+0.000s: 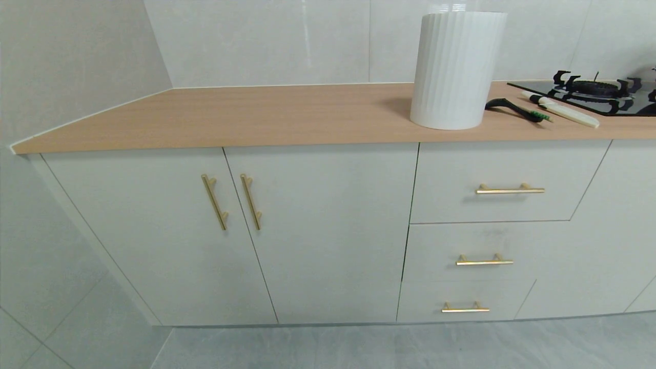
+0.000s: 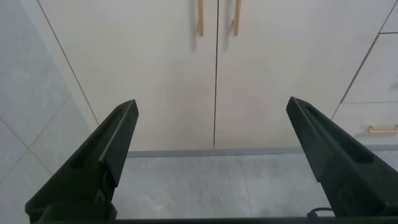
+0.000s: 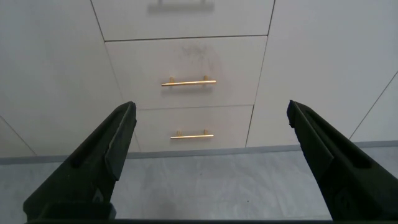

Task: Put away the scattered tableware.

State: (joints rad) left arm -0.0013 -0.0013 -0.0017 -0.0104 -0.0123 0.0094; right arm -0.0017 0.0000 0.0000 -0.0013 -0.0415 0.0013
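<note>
- Two hands sit low in front of the cabinets. Your left hand faces the pale double cabinet doors just above the grey floor, fingers spread wide, holding nothing.
- Your right hand is likewise released and empty, facing the pale drawers with brass bar handles.
- Higher up, the wooden tabletop carries the tableware at its right end. A black curved-head utensil and a long cream-white utensil, perhaps a knife, lie side by side just beside the tall white ribbed container.
- Farthest back is the black gas hob, with the cream-white utensil near its front edge.
- I judge this the approach step, with nothing picked up yet. Next, raise an arm to tabletop height (the right looks nearer) and close on one utensil's handle. The container seems the likely place to put it.
</note>
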